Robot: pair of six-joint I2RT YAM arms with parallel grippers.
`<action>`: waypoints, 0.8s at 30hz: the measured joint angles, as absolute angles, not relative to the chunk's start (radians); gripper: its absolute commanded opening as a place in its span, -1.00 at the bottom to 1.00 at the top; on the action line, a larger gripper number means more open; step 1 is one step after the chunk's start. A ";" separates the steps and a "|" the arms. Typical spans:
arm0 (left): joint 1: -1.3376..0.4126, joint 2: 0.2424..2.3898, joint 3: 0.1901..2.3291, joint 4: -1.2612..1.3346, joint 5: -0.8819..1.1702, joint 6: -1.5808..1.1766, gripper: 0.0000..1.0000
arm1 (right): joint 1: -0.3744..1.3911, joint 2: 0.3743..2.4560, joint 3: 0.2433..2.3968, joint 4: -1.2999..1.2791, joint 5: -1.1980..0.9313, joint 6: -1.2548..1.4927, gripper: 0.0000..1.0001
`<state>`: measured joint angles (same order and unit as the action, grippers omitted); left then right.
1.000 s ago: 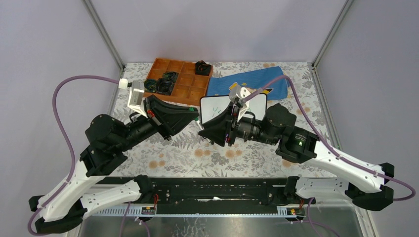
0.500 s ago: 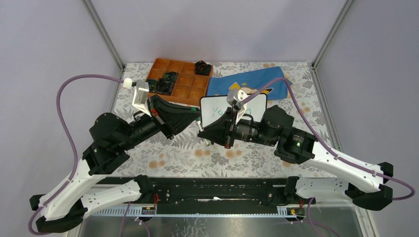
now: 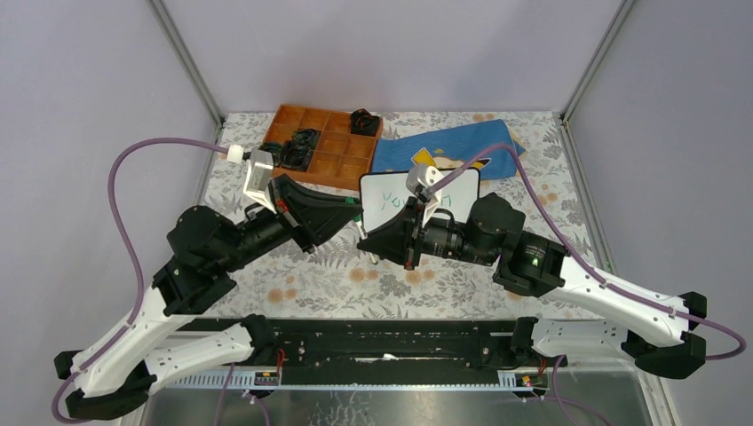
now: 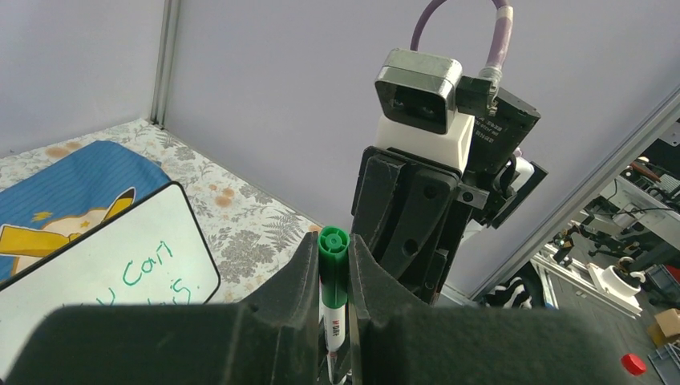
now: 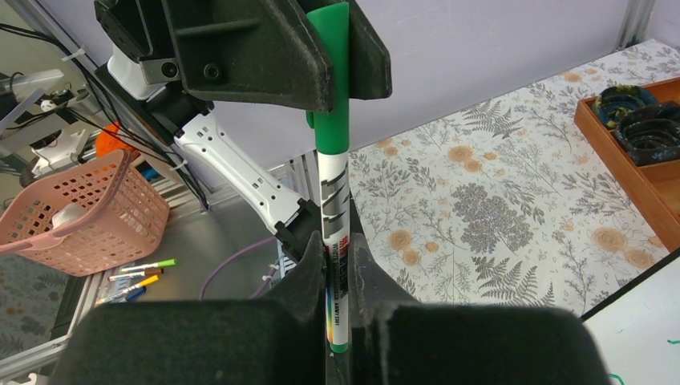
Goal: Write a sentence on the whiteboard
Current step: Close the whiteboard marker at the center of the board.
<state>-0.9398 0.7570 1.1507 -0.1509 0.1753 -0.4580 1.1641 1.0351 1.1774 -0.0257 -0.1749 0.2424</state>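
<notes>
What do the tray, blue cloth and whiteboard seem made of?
The tray looks matte orange-brown, wood or plastic, unclear. The cloth is fabric: fine ribbed stripes, limp edges. The whiteboard is a smooth white panel in a thin black frame, probably plastic.

Floral table [image 3: 320, 275], orange tray [image 3: 339, 145], blue cloth [image 3: 462, 142], whiteboard [image 3: 384, 201]

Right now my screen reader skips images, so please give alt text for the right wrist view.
A green marker stands upright, its barrel clamped in the right gripper below and its cap end in the left gripper above. Behind lie a floral tablecloth and a tray corner.
</notes>
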 measured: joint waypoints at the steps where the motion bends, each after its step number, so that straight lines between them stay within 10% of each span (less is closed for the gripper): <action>1: -0.940 0.752 1.149 -0.151 0.175 -0.458 -1.00 | 1.164 1.035 1.177 -0.026 -0.178 0.241 -1.00; 4: -0.940 0.739 1.145 -0.157 0.171 -0.458 0.04 | 1.165 1.035 1.177 -0.026 -0.188 0.234 -1.00; 10: -0.944 0.703 1.126 -0.213 0.179 -0.435 0.96 | 1.156 1.024 1.177 -0.027 -0.167 0.233 -1.00; 24: -0.948 0.580 1.117 -0.245 -0.090 -0.432 0.98 | 1.156 0.859 1.098 -0.138 -0.073 0.233 -1.00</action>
<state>-0.9478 0.5804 1.1168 -0.2451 -0.0902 -0.4316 1.1564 0.8593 1.0981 -0.1375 -0.0727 0.2333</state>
